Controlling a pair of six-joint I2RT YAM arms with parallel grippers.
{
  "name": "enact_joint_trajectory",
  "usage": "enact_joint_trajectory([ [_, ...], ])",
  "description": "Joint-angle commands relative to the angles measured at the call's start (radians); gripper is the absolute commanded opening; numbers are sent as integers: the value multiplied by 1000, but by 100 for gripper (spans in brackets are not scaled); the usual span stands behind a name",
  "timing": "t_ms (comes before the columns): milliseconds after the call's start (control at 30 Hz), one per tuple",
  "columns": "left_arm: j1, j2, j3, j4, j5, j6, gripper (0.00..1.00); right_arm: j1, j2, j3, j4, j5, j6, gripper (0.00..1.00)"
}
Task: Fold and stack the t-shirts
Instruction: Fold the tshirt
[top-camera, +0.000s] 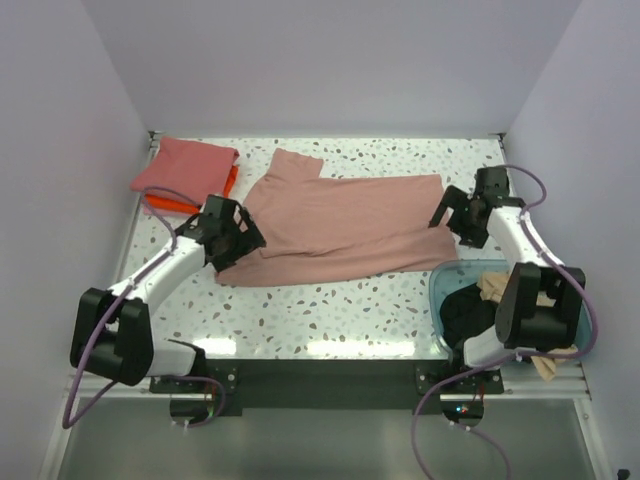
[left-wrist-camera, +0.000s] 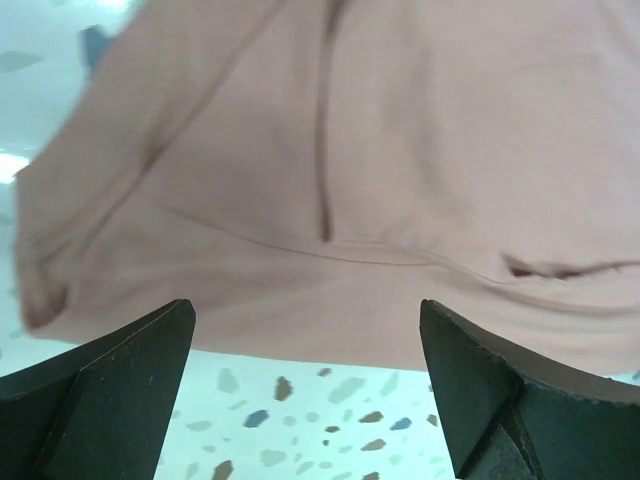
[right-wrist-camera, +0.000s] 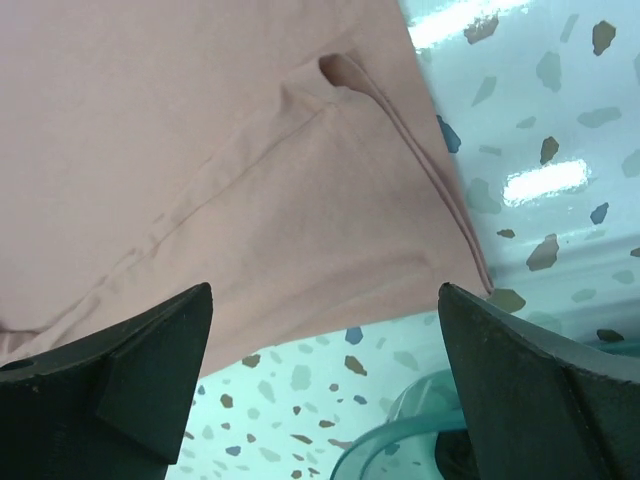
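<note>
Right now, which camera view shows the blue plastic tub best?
The top external view: the blue tub sits at the near right with black and tan cloth inside, partly behind the right arm. The right wrist view catches only a bit of rim; the left wrist view shows none.

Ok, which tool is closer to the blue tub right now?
Right. The right tool hovers just past the far rim of the tub, at the right end of the pink shirt. The left tool is far off, at the shirt's left end.
</note>
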Motion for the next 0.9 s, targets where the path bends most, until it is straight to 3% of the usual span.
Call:
enact_joint_trajectory([
  [0, -62, 21, 86, -6, -18, -22, 100, -5, -87, 1, -19, -43, -29, 99],
  [167, -69, 133, 107, 49, 1, -34, 100, -4, -130, -19, -33, -40, -34, 98],
  [300, -76, 208, 146, 83, 21, -30, 93, -5, -141, -28, -36, -38, -34, 99],
  [867, -92, 346, 196, 122, 45, -30, 21, -5, -130, -35, -38, -17, -36, 99],
])
